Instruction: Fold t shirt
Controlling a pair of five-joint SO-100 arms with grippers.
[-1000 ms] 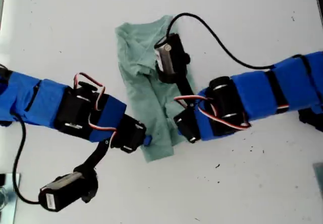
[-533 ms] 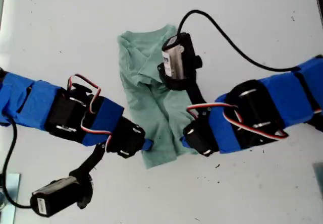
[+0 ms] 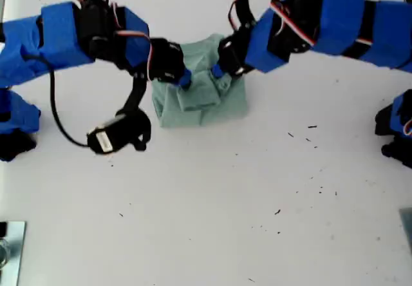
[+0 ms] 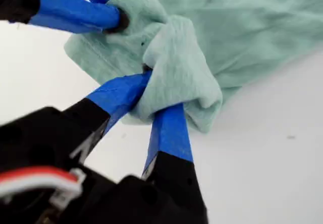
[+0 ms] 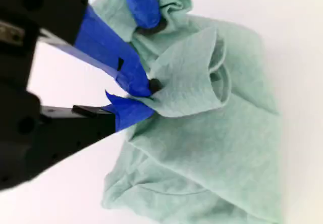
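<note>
Both hands pinch t shirt (image 3: 205, 99) corners: my first hand (image 4: 156, 95), my second hand (image 5: 144, 100). Uneven release could bunch the fold on the desk (image 3: 257, 202).

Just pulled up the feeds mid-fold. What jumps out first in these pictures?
The soft, wrinkled, pale sage-green cotton t shirt is bunched into a small bundle near the exterior view's top centre, on the bare white table. Both blue-taped claws pinch it: my first gripper is shut on a thick fold, and my second gripper is shut on a flap close beside it.
</note>
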